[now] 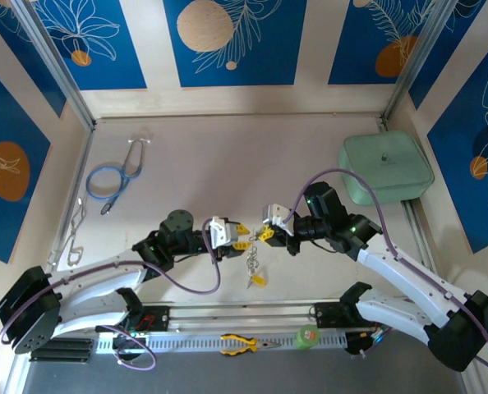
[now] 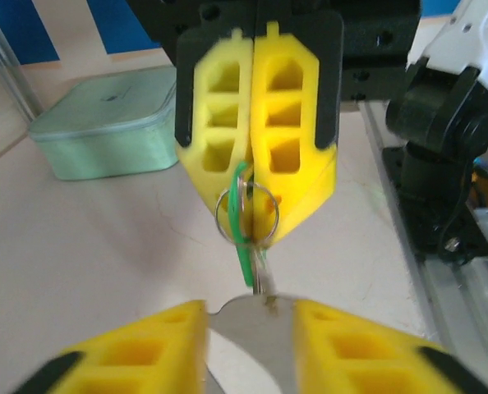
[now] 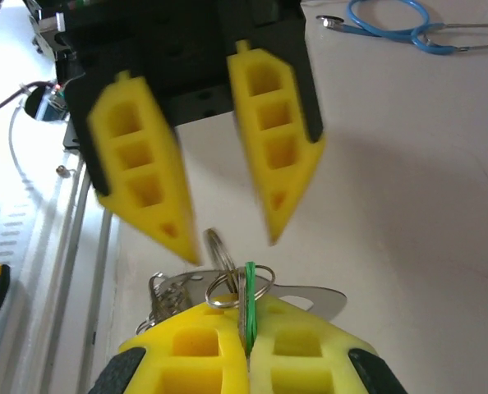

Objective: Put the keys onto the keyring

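In the top view my two grippers meet tip to tip over the table's near middle. My right gripper [image 1: 266, 235] [image 3: 246, 320] is shut on the green-headed key [image 3: 249, 291] [image 2: 244, 250], which stands edge-on between its pads with a silver split ring [image 3: 237, 283] [image 2: 246, 212] round it. The keyring [image 1: 250, 259], a cluster of small silver rings [image 3: 163, 297] with a flat silver tab [image 3: 314, 297], hangs from that grip. The yellow-headed key [image 1: 259, 280] dangles at its bottom. My left gripper [image 1: 230, 236] [image 3: 230, 244] [image 2: 250, 320] faces it, open, its fingertips just off the ring.
A blue stethoscope [image 1: 112, 176] [image 3: 392, 20] lies at the back left, with silver wire clips [image 1: 73, 234] along the left wall. A pale green box [image 1: 385, 168] [image 2: 112, 123] sits at the right. Yellow-handled pliers [image 1: 240, 345] and a green tape roll [image 1: 308, 335] rest on the near rail.
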Robot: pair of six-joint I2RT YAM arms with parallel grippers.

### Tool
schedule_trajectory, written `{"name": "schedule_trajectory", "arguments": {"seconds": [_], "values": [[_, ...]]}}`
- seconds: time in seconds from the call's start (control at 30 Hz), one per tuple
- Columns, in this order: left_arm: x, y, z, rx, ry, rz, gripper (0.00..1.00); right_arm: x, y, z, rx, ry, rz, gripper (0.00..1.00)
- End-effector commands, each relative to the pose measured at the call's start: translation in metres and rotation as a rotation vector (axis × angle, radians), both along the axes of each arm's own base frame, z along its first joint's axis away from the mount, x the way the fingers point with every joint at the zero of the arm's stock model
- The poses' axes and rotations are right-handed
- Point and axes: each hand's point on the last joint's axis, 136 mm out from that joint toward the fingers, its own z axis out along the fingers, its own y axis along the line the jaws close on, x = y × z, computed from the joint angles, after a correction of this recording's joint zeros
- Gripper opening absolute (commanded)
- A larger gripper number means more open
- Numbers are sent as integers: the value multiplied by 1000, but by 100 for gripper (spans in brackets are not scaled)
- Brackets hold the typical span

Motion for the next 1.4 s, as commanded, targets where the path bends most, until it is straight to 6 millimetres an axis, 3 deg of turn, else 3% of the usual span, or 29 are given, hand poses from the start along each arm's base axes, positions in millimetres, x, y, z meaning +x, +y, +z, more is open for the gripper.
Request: {"name": "schedule_trajectory", "arguments": {"seconds": [0.0, 0.1, 0.23, 0.37, 0.47, 0.57, 0.67, 0.8, 1.0, 1.27, 1.37], "values": [[16, 5, 14, -35, -41, 92, 53, 11, 5, 20, -7, -88, -12, 0], [44, 26, 35, -120, -104, 308, 61, 18, 16, 21, -30, -124, -3, 0], [85, 98, 78, -304, -178, 764, 69, 32, 43, 25, -10, -142, 5, 0], [86, 153, 107, -402, -235, 987, 73, 51, 82, 39, 83, -180, 6, 0], [81, 167, 117, -421, -249, 1024, 73, 74, 110, 45, 131, -224, -4, 0], [81, 176, 120, -432, -246, 1061, 73, 99, 125, 38, 151, -242, -35, 0], [82, 175, 117, -417, -248, 1064, 74, 97, 130, 1, 89, -250, 27, 0], [88, 170, 108, -382, -251, 1071, 75, 68, 110, -71, -127, -294, 177, 0], [99, 162, 97, -325, -251, 1083, 77, 31, 50, -122, -386, -224, 269, 0], [122, 157, 66, -215, -185, 1108, 82, 15, -25, -169, -730, -90, 236, 0], [132, 160, 50, -175, -135, 1119, 84, 15, -48, -174, -822, -68, 198, 13]]}}
